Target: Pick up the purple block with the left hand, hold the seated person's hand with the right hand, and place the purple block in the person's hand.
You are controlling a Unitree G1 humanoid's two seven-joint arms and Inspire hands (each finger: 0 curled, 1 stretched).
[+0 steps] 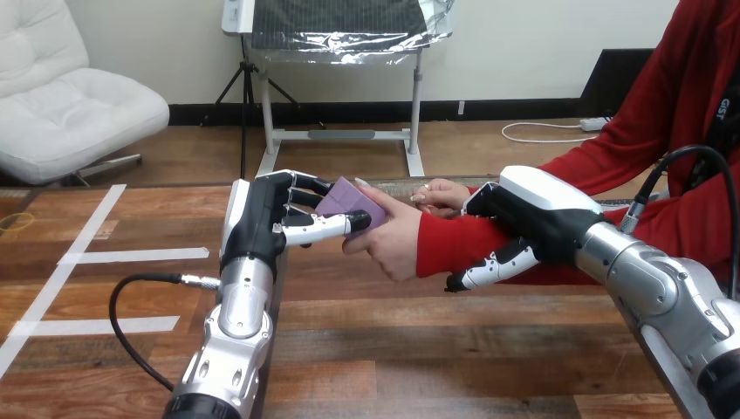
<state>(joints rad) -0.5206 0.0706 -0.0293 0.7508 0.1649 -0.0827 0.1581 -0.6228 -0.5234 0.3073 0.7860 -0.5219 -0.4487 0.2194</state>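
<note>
Tilted purple block [351, 204] in curled fingers of left hand [262, 220], against person's hand [393, 249]; right hand [534, 209] fingers round person's wrist [438, 249].

One camera, mounted on my head, faces forward and down across the tabletop [375, 349]. It sits close: my left arm [236, 319] enters from the bottom edge at lower left, my right arm [650, 279] from lower right; my left robot hand [262, 218] and right robot hand [541, 201] lie mid-frame.
</note>
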